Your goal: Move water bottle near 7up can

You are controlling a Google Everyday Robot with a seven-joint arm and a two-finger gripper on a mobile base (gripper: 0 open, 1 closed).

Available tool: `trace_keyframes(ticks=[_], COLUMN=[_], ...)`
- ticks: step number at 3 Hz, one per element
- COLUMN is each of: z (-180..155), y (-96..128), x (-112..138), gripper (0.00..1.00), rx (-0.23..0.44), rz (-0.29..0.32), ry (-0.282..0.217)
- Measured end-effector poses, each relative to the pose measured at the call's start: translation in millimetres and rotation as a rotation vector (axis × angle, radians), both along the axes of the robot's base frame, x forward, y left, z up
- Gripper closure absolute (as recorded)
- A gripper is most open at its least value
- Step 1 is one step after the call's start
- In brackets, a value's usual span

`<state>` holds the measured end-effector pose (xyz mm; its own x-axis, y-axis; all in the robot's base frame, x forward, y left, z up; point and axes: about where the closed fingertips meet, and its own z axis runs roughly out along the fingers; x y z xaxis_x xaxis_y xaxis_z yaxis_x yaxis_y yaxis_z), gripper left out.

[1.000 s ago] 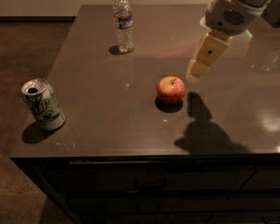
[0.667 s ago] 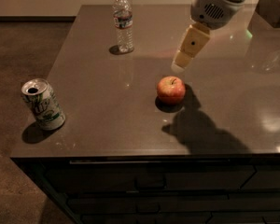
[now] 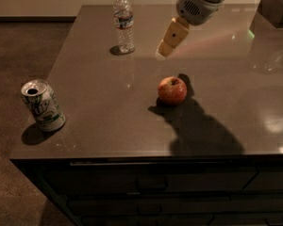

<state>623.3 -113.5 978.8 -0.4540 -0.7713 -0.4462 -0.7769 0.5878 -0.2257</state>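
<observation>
The single camera view looks down at a dark, glossy surface (image 3: 108, 126) under dim light. The water bottle (image 3: 124, 22), clear and ribbed with a white cap, stands upright near the far left corner. Its label is a dark band with red and white on it, and the writing is too small to read. The 7up can (image 3: 43, 106) stands well apart from it at the near left corner, close to the left edge, upright, with its top open. Green lettering shows on its pale side, though only roughly. A red apple (image 3: 172, 90) rests near the middle of the surface. The robot's claw (image 3: 167, 45) hangs above the surface toward the far edge, to the right of the bottle and not touching it. It is spread wide. The step in hand appears to be the reach for the bottle. Doing it well probably means approaching level from the bottle's right side, gripping the ribbed body below the label so the tall, light bottle does not tip, and keeping clear of the apple.
</observation>
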Motion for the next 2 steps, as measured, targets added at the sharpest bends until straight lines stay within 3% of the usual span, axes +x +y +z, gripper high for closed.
trace_keyframes(ticks=[1,2], z=[0,3], y=[0,11], x=[0,23], gripper=[0.00,0.00], rx=[0.000,0.082], rz=[0.000,-0.010], ry=[0.000,-0.039])
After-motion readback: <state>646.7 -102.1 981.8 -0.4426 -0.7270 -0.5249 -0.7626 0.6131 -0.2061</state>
